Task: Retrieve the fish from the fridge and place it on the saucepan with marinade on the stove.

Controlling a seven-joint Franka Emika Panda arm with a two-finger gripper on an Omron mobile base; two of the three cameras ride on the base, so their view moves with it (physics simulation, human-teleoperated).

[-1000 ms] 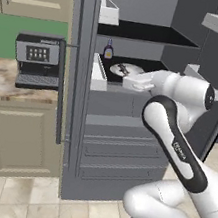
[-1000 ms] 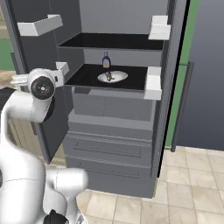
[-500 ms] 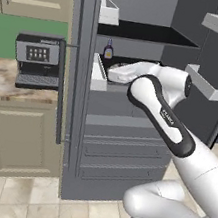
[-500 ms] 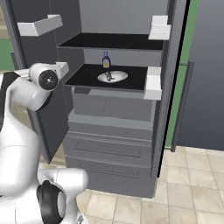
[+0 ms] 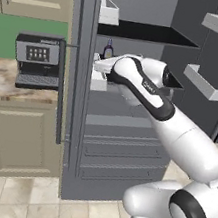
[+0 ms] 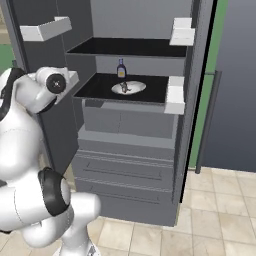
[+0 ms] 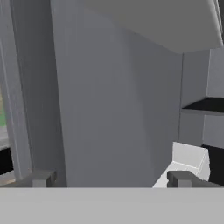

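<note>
The fridge (image 6: 130, 145) stands open. On its middle black shelf a small silver-grey fish (image 6: 126, 88) lies on a round white plate (image 6: 141, 86). My arm (image 5: 145, 87) reaches across the front of that shelf in the left base view and hides the fish there. My gripper (image 7: 111, 179) is open, its two dark tips wide apart with nothing between them. It faces the grey inner side of the fridge's left door beside a white bin (image 7: 190, 158), apart from the fish. The saucepan, the marinade and the stove are out of view.
A dark bottle (image 6: 121, 68) stands just behind the plate. White door bins (image 6: 175, 100) hang on both open doors. Grey drawers (image 5: 119, 148) sit below the shelf. A coffee machine (image 5: 36, 60) stands on the counter to the left of the fridge.
My arm has swung up and to the left across the middle shelf, and the hand has turned toward the fridge's left side. The fish and plate have not moved.
</note>
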